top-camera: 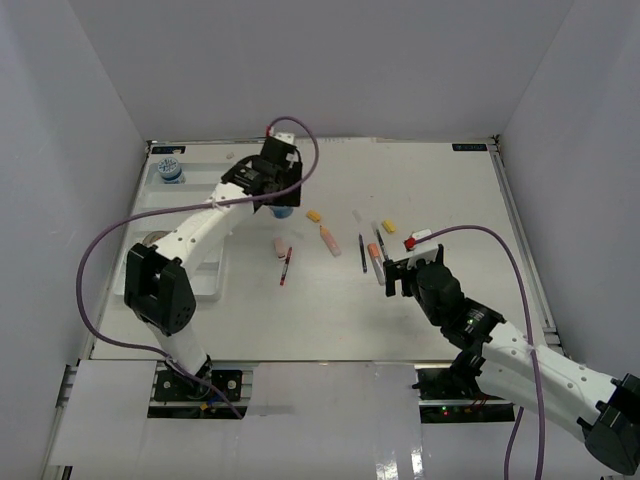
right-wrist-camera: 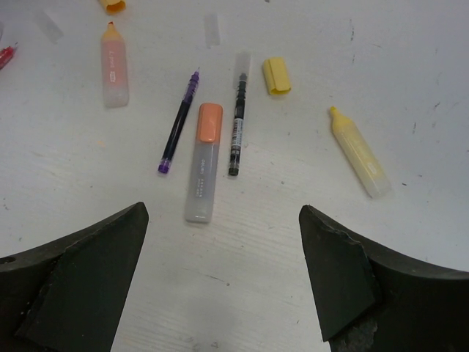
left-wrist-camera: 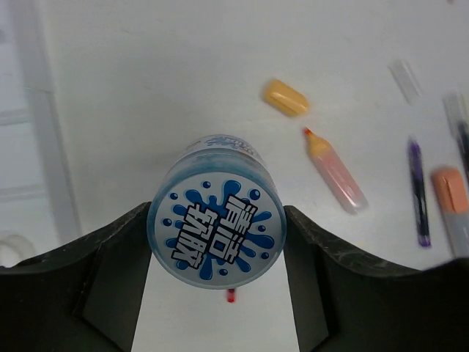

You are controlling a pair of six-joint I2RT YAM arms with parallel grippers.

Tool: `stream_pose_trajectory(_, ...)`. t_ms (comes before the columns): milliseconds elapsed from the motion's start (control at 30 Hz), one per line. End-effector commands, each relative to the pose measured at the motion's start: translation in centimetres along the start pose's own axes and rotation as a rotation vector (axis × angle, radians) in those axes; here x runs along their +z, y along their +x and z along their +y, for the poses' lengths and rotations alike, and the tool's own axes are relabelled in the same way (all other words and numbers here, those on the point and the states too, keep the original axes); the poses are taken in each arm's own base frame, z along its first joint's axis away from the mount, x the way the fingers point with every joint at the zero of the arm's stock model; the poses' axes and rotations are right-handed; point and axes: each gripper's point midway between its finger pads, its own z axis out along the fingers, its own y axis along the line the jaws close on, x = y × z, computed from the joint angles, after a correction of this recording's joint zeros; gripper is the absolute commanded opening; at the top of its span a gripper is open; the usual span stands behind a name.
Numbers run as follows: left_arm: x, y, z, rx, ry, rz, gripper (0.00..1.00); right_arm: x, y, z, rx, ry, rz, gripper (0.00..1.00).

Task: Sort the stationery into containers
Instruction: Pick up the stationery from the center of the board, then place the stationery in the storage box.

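The grasp is in hand: the left gripper (left-wrist-camera: 217,213) has its jaws pinching the tub (left-wrist-camera: 217,236) by its sides, up above the counter (top-camera: 440,200) right of the tray (top-camera: 208,278), while the right gripper (right-wrist-camera: 222,213) hangs with jaws spread above the orange marker (right-wrist-camera: 204,172), so next the tub likely needs moving left into a compartment.

White table (top-camera: 450,190) w/ tray (top-camera: 207,283) at left, markers (right-wrist-camera: 203,172), pens (right-wrist-camera: 236,125), loose caps (right-wrist-camera: 276,75) mid-right

The left arm (top-camera: 190,235) hides most of the tray (top-camera: 207,283), and the tub (left-wrist-camera: 216,220) covers all but a red pen's tip (left-wrist-camera: 231,295).
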Motion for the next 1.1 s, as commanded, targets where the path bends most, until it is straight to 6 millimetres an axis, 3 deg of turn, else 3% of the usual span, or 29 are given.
stream_pose_trajectory(0,-2.5,-6.6,7.6,-0.086,-0.151,-0.147,0.56,0.0,-1.8,0.9,0.041,-0.039,-0.030,0.90)
stream_pose_trajectory(33,-1.7,-7.3,10.2,-0.122,-0.196,-0.148,0.56,0.1,-1.7,1.1,0.038,-0.046,-0.024,0.90)
stream_pose_trajectory(100,-1.2,-9.3,12.7,-0.151,-0.233,-0.199,0.56,0.3,-1.5,1.4,0.033,-0.063,-0.018,0.90)
stream_pose_trajectory(133,-0.6,-10.1,14.8,-0.175,-0.265,-0.218,0.56,0.5,-1.2,1.6,0.025,-0.067,-0.010,0.90)
stream_pose_trajectory(333,1.8,-13.9,21.7,-0.262,-0.344,-0.298,0.57,0.7,-0.3,2.9,0.010,-0.136,0.016,0.90)
stream_pose_trajectory(367,3.1,-13.6,22.5,-0.271,-0.357,-0.287,0.57,0.7,-0.2,3.1,0.011,-0.144,0.016,0.90)
stream_pose_trajectory(500,5.3,-13.6,26.3,-0.310,-0.407,-0.300,0.56,0.8,0.2,3.2,0.001,-0.150,0.030,0.90)
stream_pose_trajectory(700,8.5,-12.8,29.0,-0.347,-0.401,-0.283,0.56,1.0,1.0,3.5,-0.010,-0.165,0.054,0.90)
stream_pose_trajectory(1067,11.7,-12.6,29.4,-0.352,-0.370,-0.288,0.56,1.1,2.2,4.2,-0.013,-0.195,0.097,0.90)
